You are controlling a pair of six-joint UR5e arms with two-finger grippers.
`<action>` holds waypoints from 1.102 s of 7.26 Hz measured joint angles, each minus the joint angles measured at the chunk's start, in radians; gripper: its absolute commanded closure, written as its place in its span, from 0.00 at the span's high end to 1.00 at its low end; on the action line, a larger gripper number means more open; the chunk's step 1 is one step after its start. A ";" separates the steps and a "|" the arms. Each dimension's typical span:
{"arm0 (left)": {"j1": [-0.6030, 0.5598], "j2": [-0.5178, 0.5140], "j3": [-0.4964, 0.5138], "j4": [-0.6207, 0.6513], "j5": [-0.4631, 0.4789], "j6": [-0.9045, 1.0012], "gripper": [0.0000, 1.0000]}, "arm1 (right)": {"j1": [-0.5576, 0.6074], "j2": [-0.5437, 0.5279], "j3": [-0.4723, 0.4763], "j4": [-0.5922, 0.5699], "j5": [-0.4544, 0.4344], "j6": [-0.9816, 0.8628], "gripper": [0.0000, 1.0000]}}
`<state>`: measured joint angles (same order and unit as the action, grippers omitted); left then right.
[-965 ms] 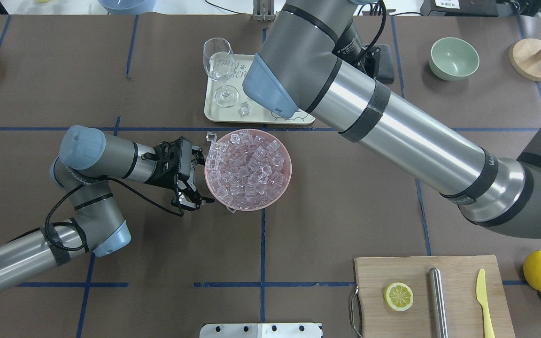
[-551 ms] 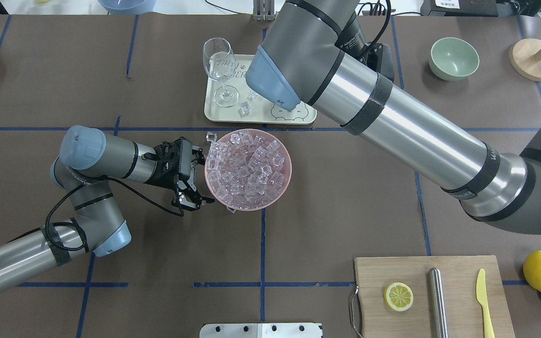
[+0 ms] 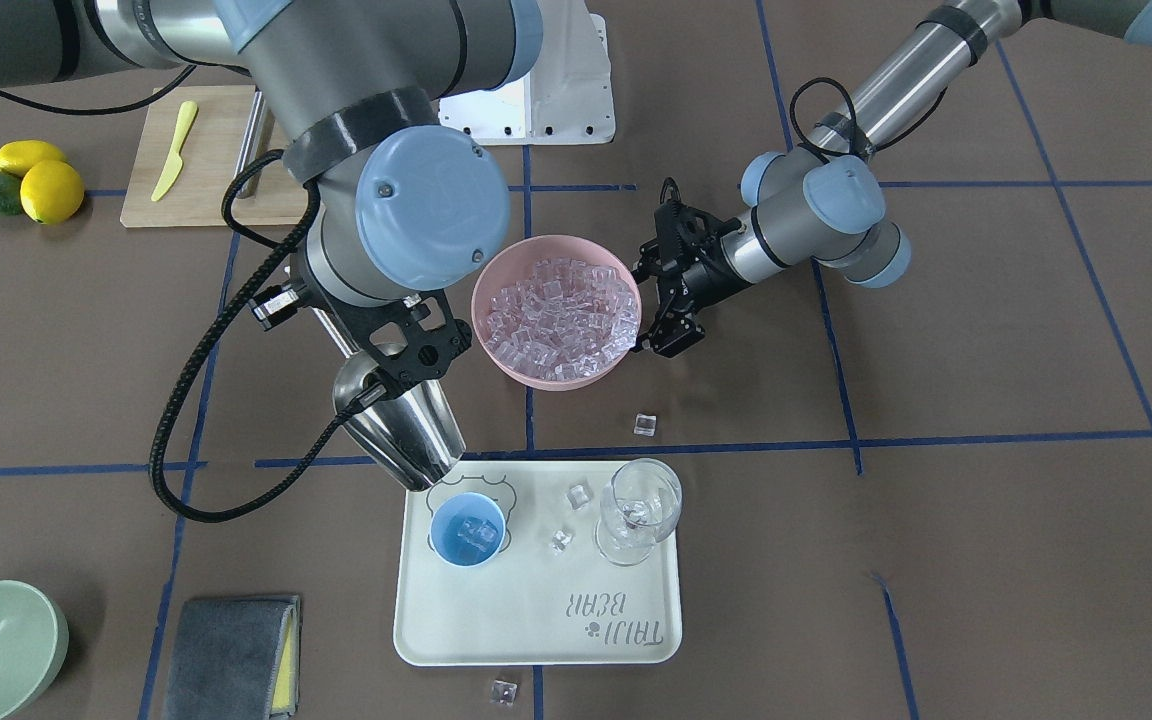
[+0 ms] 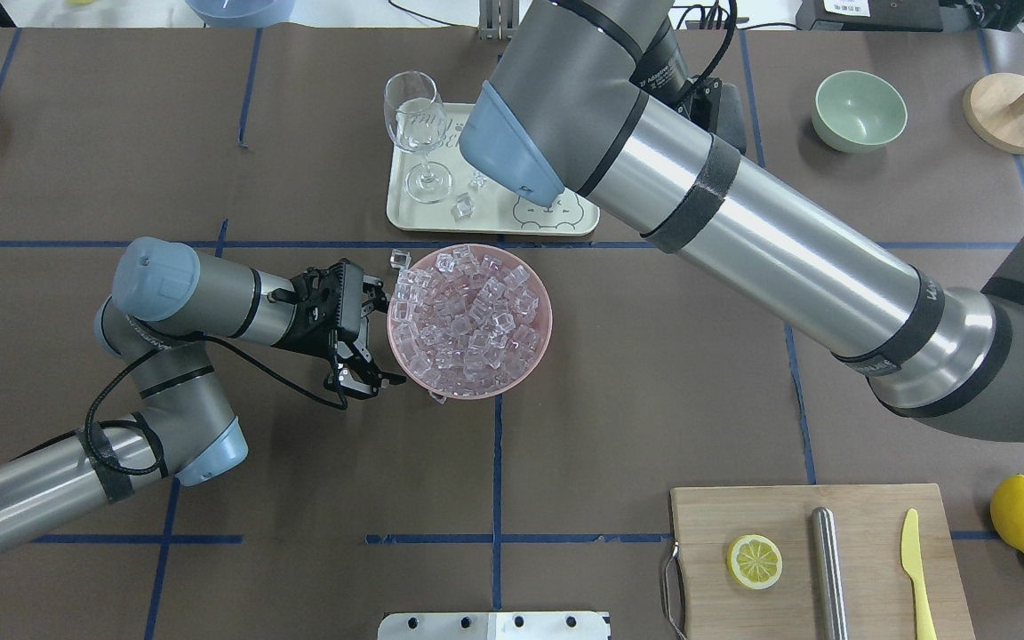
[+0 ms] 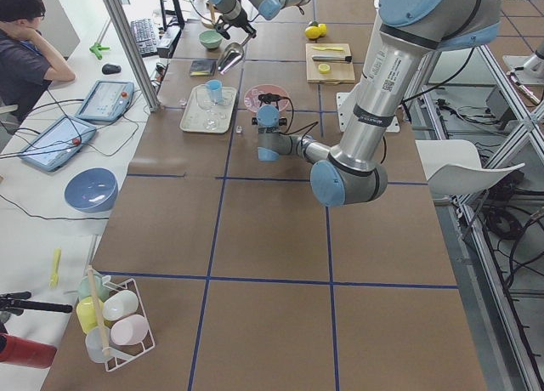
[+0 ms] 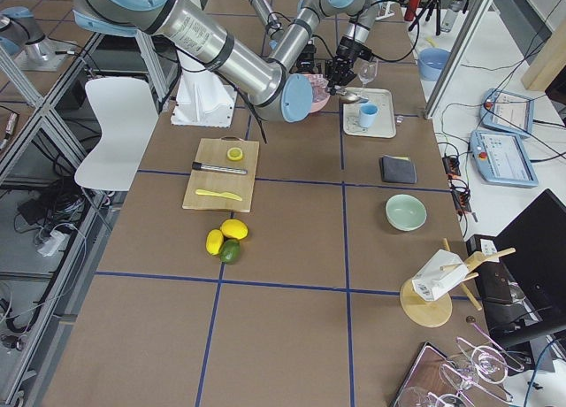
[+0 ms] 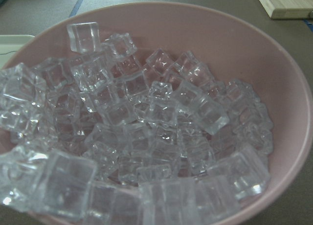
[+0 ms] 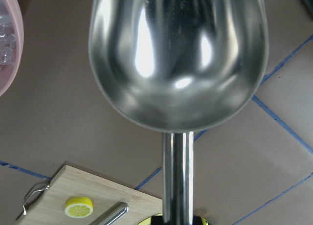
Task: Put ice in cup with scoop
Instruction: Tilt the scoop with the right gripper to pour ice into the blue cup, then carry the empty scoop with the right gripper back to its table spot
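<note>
My right gripper (image 3: 408,352) is shut on the thin handle of the steel scoop (image 3: 401,432). The scoop tilts mouth-down just above the light-blue cup (image 3: 467,531) on the cream tray (image 3: 536,620). The cup holds a few ice cubes. In the right wrist view the scoop's trough (image 8: 178,58) is empty. The pink bowl (image 4: 548,307) is heaped with ice (image 4: 463,311). My left gripper (image 4: 373,336) is open, its fingers spread against the bowl's left side. In the overhead view my right arm hides the cup and the scoop.
A stemmed glass (image 3: 639,510) and loose cubes (image 3: 578,494) share the tray. Stray cubes lie on the table (image 3: 645,424). A cutting board (image 4: 868,507) with a lemon slice, steel tube and yellow knife lies front right. A green bowl (image 4: 860,110) stands back right.
My right arm has shifted a little toward the far side over the tray, uncovering a loose cube there. The left arm and the bowl have not moved.
</note>
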<state>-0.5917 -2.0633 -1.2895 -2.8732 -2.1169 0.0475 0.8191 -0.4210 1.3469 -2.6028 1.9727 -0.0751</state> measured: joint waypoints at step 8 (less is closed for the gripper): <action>-0.001 0.003 -0.001 0.000 0.001 0.000 1.00 | 0.101 -0.014 0.027 0.008 0.145 0.005 0.00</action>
<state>-0.5926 -2.0607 -1.2901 -2.8731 -2.1163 0.0478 0.9201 -0.4348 1.3738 -2.5949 2.1175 -0.0704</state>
